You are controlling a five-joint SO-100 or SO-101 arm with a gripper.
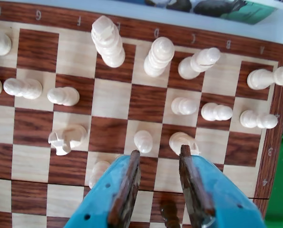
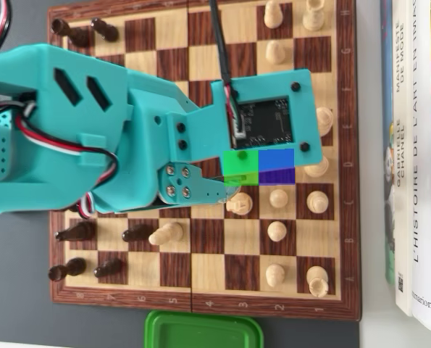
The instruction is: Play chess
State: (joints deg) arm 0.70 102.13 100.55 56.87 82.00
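The wooden chessboard (image 1: 110, 97) fills the wrist view. My gripper (image 1: 160, 151) hangs over it, open, with blue jaws and brown pads wide apart. A dark piece (image 1: 169, 211) stands on the board low between the jaws, touched by neither. Just ahead of the tips are a white pawn (image 1: 142, 141) and another white piece (image 1: 181, 141) by the right fingertip. White back-rank pieces (image 1: 108, 42) stand further off, and a white knight (image 1: 65, 138) is to the left. In the overhead view the teal arm (image 2: 92, 130) covers the board's (image 2: 208, 290) middle and hides the jaws.
Black pieces (image 2: 74, 232) stand along the overhead view's left edge, white pieces (image 2: 316, 279) along the right. A lone white bishop (image 2: 166, 233) sits mid-board. A green lid (image 2: 203, 330) lies below the board. Books (image 2: 414, 145) lie to its right.
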